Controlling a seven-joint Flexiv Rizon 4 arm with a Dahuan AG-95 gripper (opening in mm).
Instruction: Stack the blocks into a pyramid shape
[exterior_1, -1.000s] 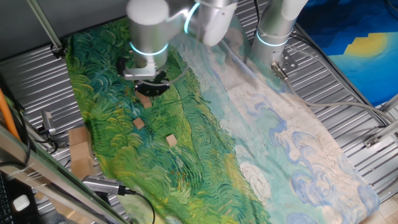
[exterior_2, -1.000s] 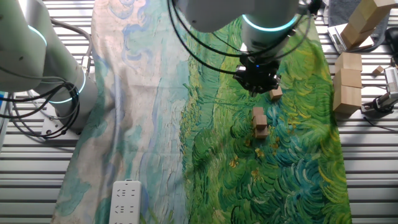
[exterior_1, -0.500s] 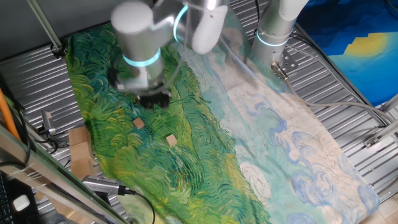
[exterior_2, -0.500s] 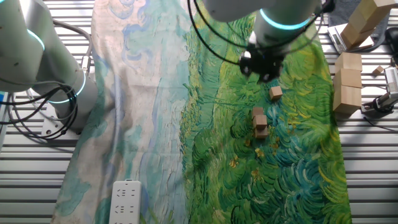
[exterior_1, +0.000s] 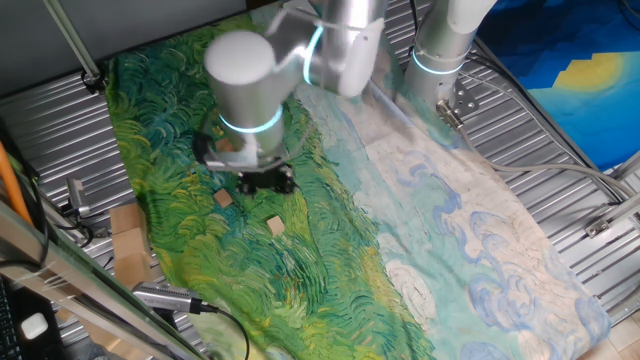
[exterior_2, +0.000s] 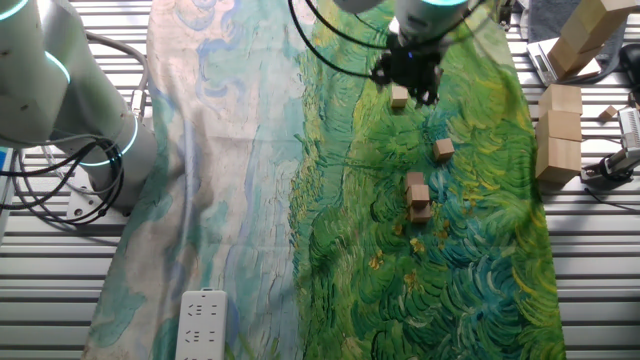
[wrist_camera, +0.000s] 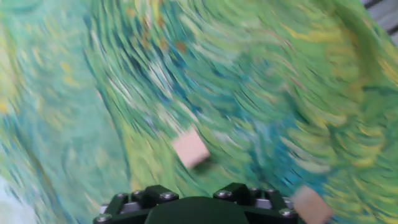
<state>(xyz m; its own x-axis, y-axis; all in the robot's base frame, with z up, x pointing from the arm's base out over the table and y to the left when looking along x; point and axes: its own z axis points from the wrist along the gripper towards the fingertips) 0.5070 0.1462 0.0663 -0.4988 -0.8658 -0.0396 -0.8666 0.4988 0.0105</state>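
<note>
Small light-brown wooden blocks lie on the green painted cloth. In one fixed view I see one block (exterior_1: 222, 199) and another (exterior_1: 274, 226) in front of my gripper (exterior_1: 262, 183). In the other fixed view my gripper (exterior_2: 408, 78) hangs right over a single block (exterior_2: 400, 96). A second block (exterior_2: 443, 149) lies alone, and a small cluster of blocks (exterior_2: 418, 195) sits below it. The blurred hand view shows one block (wrist_camera: 191, 149) ahead and another (wrist_camera: 310, 204) at the lower right. Nothing shows between the jaws; their opening is not clear.
In one fixed view a row of larger wooden blocks lies off the cloth's left edge. In the other they stand on the metal slats to the right. A second robot base (exterior_2: 90, 120) and a white power strip (exterior_2: 200, 325) are at the left.
The arm has swung about over the far part of the cloth, away from the lone block and the cluster. A block it hid before now shows beside the gripper.
</note>
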